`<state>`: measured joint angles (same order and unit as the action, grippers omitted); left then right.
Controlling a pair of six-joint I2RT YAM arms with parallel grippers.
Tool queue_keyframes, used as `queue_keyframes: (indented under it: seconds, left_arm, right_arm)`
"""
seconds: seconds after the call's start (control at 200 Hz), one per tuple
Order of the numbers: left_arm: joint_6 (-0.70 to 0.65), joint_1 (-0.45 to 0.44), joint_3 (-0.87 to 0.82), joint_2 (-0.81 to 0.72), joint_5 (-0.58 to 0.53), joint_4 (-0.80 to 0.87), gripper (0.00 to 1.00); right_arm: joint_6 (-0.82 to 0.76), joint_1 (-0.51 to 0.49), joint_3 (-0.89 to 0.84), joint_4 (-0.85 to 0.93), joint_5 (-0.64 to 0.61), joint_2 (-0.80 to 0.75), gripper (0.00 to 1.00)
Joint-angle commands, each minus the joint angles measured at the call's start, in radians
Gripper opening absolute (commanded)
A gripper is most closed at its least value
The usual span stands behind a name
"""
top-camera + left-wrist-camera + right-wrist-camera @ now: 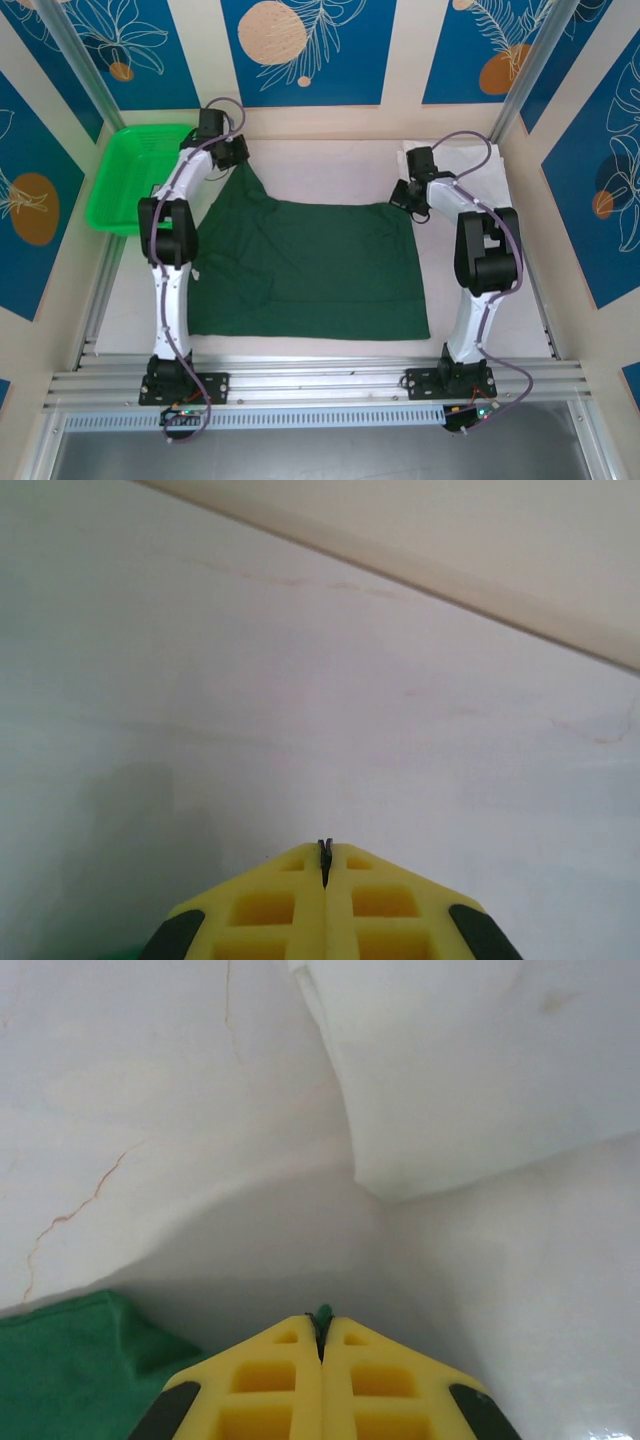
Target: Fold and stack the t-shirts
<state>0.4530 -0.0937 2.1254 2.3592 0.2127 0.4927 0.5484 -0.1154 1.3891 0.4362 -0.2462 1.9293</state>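
The dark green t-shirt (310, 265) lies spread flat across the middle of the table, with its far left corner pulled up into a peak. My left gripper (237, 160) is shut on that corner; in the left wrist view a thin dark sliver of cloth shows between the yellow fingers (324, 852). My right gripper (403, 197) is at the shirt's far right corner, shut with a bit of green cloth pinched at its tips (322, 1320). More of the green shirt (70, 1370) hangs at the lower left there. The white t-shirt (455, 160) lies folded at the back right (480, 1060).
A bright green mesh basket (140, 175) stands at the back left, just beyond the left arm. The white table surface (320, 165) runs to the back wall. An aluminium rail (320, 380) crosses the near edge by both arm bases.
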Motion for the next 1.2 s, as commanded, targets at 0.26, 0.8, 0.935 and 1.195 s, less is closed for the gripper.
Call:
queue_keyframes:
  seconds: [0.26, 0.8, 0.935, 1.195]
  left_arm:
    - [0.064, 0.008, -0.413, -0.453, -0.072, 0.062, 0.00]
    - [0.137, 0.007, -0.816, -0.847, -0.090, 0.329, 0.00]
    - [0.144, 0.015, -0.864, -0.891, -0.087, 0.352, 0.00]
    - [0.111, 0.033, -0.786, -0.885, -0.031, 0.468, 0.00]
  right_arm:
    - [-0.001, 0.023, -0.225, -0.049, 0.093, -0.225, 0.00]
    - [-0.033, 0.031, -0.362, 0.018, 0.121, -0.450, 0.00]
    - [-0.025, 0.039, -0.393, 0.020, 0.123, -0.470, 0.00]
    - [-0.018, 0.067, -0.418, 0.025, 0.135, -0.500, 0.00]
